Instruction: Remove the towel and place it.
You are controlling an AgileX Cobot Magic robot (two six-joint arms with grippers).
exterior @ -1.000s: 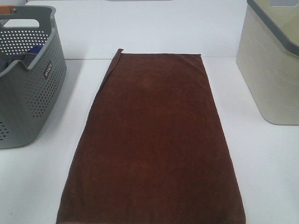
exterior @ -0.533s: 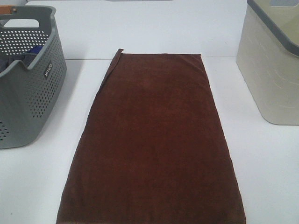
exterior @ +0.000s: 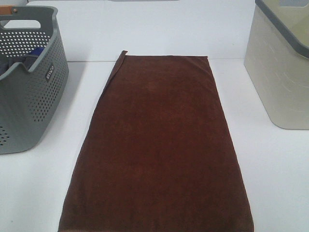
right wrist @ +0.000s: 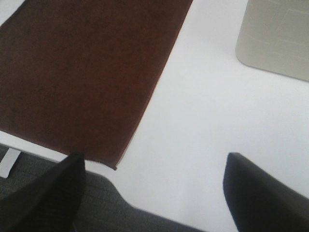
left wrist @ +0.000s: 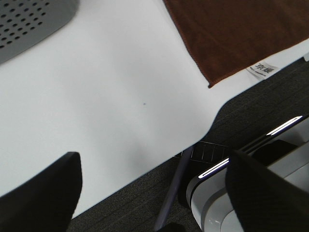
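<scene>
Left gripper (left wrist: 154, 193): released, over the near tabletop (left wrist: 111, 96) edge.
Right gripper (right wrist: 154, 193): released too, empty.
Towel (exterior: 157, 145): flat on the tabletop between the two grippers (far-left hem curled).
Grey basket (exterior: 29, 96): beyond the left gripper.
Beige bin (exterior: 282, 72): beyond the right gripper.

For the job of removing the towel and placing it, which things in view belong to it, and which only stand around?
Belong to the job:
- brown towel with its white label, spread flat on the white table
- left gripper, open, holding nothing
- right gripper, open, holding nothing

Only standing around:
- grey perforated basket with a blue cloth inside
- beige bin
</scene>
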